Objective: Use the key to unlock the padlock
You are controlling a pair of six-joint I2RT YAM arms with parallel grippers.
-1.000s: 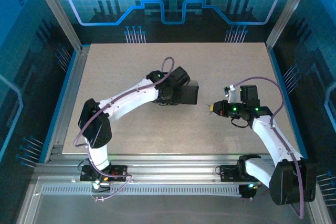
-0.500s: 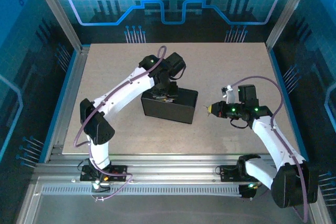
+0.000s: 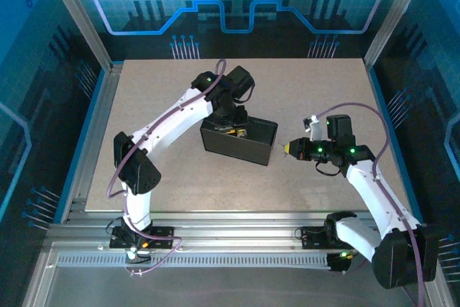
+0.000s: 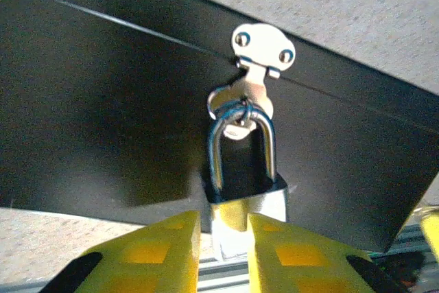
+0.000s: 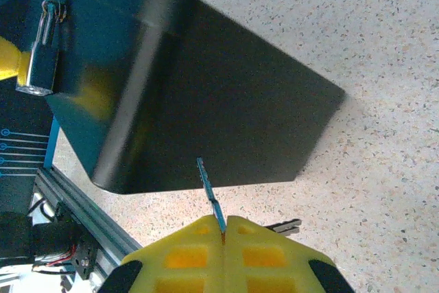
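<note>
**Risks.** Your right pincer (image 5: 223,235) was closed on the key (image 5: 208,186), with the thin blade projecting toward 11 o'clock in the right wrist view. It was aimed at the plain end wall of the black box (image 5: 199,94), not at the padlock (image 5: 38,66), which hung far off at 10 o'clock on another face. Driving straight ahead would probably have jammed the blade against the box and twisted it between the pads. A second small metal piece (image 5: 282,225) lay just beside the pincer at 4 o'clock and might have snagged.

The keyway could not be seen. In the left wrist view the lower end of the lock body lay between the yellow fingers (image 4: 164,252). If the keyway was there, your left pincer (image 4: 221,235) may have blocked the key's approach. That pincer appeared partly open around the padlock's body, whose shackle passed through the hasp (image 4: 263,44). A hard pull might have dragged the box across the table (image 3: 158,91).

**Pose.** Seen from above, your left arm ran from its base at 7 o'clock up toward 1 o'clock. Its wrist folded down onto the box at the table's centre. Your right arm was bent at the elbow, with its forearm toward 10 o'clock. Its pincer (image 3: 291,149) slanted downward, just beside the box's 3 o'clock end.
</note>
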